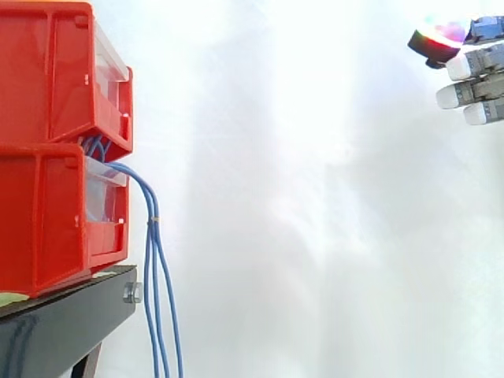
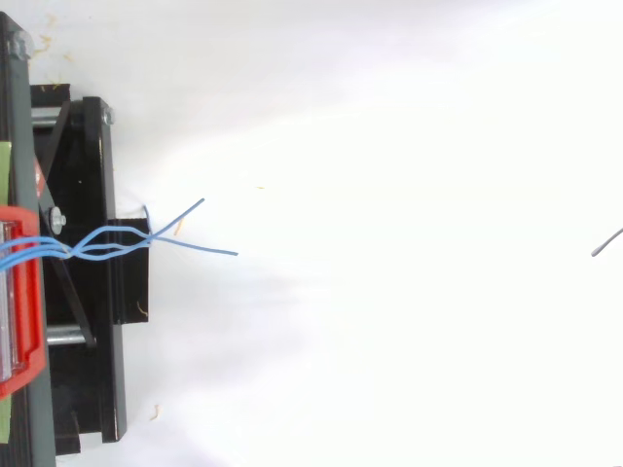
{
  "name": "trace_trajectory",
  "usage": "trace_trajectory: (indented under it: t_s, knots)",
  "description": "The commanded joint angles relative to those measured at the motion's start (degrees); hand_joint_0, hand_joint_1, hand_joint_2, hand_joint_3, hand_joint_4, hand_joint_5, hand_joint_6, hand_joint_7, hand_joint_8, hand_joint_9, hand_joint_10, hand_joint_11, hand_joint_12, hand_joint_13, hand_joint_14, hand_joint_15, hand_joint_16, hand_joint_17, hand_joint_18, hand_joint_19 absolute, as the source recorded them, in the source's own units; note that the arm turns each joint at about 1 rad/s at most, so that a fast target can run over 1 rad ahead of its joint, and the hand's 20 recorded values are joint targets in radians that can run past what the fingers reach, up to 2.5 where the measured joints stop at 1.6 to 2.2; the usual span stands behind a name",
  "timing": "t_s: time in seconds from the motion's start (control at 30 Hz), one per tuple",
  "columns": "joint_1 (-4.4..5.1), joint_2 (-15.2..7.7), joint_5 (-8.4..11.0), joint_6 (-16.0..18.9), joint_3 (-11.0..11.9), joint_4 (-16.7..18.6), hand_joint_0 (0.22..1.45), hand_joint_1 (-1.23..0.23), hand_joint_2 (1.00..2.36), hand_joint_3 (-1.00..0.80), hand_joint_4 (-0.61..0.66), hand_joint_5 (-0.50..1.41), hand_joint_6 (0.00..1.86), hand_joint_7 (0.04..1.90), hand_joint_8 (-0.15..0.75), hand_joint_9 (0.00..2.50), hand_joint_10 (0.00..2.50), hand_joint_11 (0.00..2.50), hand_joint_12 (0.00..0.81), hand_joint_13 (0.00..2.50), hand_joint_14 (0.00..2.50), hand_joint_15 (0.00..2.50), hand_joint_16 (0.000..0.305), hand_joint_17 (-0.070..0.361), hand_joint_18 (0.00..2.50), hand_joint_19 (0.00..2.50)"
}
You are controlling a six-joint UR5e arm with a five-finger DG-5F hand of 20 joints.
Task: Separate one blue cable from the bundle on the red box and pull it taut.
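Hand (image 1: 476, 88) with fingers straight and holding nothing, blue cables (image 1: 154, 260) well apart from it and lower, hanging bundled from between stacked red bins (image 1: 55, 142), past black stand (image 1: 63, 323)

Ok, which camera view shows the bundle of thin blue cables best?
The side view: the bundle of thin blue cables leaves between the stacked red plastic bins and hangs down freely. The top view shows it foreshortened, strands crossing over the black metal stand.
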Motion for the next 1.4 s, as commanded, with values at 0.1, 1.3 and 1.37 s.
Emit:
trace_trajectory:
  t_s: [0.1, 1.3, 1.37]
  knots:
    - [0.54, 0.0, 0.04, -0.1, 0.0, 0.2, 0.50, -0.64, 1.00, -0.50, 0.21, -0.21, 0.50, 0.65, 0.226, 0.58, 0.00, 0.09, 0.350, 0.32, 0.01, 0.19, 0.052, 0.118, 0.11, 0.34]
    - [1.33, -15.4, 1.88, 0.0, 4.0, 8.6, 0.51, -0.62, 1.00, -0.49, 0.21, -0.21, 0.50, 0.65, 0.229, 0.59, 0.01, 0.09, 0.350, 0.33, 0.01, 0.19, 0.051, 0.115, 0.12, 0.35]
    - [1.16, -18.0, 0.83, 1.2, 6.9, 6.9, 0.51, -0.61, 1.00, -0.49, 0.21, -0.21, 0.50, 0.65, 0.227, 0.59, 0.00, 0.10, 0.350, 0.33, 0.01, 0.19, 0.051, 0.115, 0.12, 0.35]
